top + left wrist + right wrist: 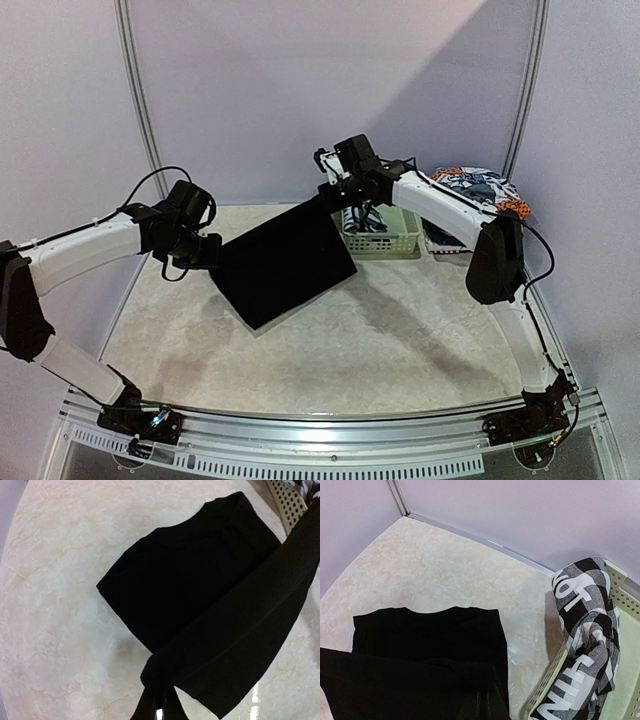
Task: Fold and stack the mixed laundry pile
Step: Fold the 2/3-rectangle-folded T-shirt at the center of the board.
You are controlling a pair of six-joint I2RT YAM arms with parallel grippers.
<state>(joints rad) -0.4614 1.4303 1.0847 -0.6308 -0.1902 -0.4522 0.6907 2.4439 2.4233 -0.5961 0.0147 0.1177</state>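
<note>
Both of my grippers were pinched shut on the large black cloth (285, 262). My left gripper (207, 250) held one corner, bunched between the fingers, and my right gripper (337, 200) held the far corner, so one edge was stretched in the air between them as a slanted band. The rest of the cloth lay on the pale marbled table (380, 340), with a curved neckline at its far edge. Bare table surface showed in front of the cloth and to its left. The right side was tighter: the pale green basket (392, 240) stood just beside the cloth, near the back wall, and the black-and-white checked shirt (585, 630) hung over its rim. The orange-blue-white printed pieces (478, 186) lay behind my right forearm. My left arm reached in from the left side; my right arm rose along the right side and bent at the elbow toward the middle.
</note>
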